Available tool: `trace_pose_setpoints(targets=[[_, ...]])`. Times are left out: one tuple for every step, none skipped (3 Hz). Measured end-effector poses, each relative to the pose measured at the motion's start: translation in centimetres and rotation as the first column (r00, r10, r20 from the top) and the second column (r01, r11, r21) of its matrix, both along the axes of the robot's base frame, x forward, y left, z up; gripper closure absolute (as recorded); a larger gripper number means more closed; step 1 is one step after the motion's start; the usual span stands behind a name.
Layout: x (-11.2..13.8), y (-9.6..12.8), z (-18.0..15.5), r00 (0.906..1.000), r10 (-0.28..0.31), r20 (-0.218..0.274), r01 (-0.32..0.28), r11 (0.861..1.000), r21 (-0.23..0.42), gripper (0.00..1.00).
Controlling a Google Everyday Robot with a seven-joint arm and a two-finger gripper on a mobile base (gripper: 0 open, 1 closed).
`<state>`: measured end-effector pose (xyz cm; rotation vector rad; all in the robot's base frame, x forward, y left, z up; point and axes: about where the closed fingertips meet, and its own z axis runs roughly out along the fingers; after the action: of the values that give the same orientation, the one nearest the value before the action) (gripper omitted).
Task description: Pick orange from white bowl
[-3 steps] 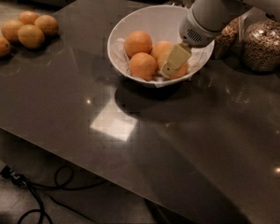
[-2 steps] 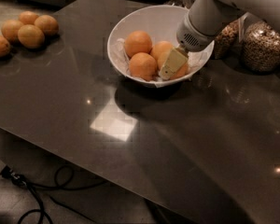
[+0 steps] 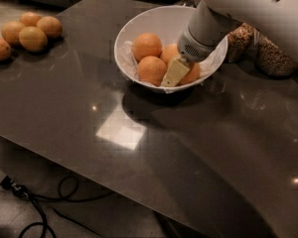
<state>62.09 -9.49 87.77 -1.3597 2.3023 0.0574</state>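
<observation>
Orange (image 3: 170, 53), yellow-orange, dimpled skin: sits right of centre in the large round white bowl (image 3: 139, 24) with crinkled paper lining, touching two rounder, deeper-orange fruits (image 3: 149, 58) on its left. Cream-tipped gripper (image 3: 176, 73) is down inside the bowl, pressed against it, partly covering it. Grip state: can't tell. Bowl stands on dark glossy table (image 3: 89, 108). Loose oranges (image 3: 32, 31) far left, glass jars (image 3: 268, 56) just right.

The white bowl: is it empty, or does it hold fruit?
Holds fruit: oranges lie inside the white bowl; the tool is among them.
</observation>
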Motion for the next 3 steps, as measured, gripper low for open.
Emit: trace_pose_setpoints(targets=[[0.12, 0.07, -0.23, 1.0000, 0.002, -0.008, -0.002, 1.000, -0.002, 0.29], [0.20, -0.01, -0.46, 0.9999, 0.003, -0.014, -0.003, 1.000, -0.005, 0.46], [0.20, -0.01, -0.46, 0.9999, 0.003, -0.014, -0.003, 1.000, -0.005, 0.70]])
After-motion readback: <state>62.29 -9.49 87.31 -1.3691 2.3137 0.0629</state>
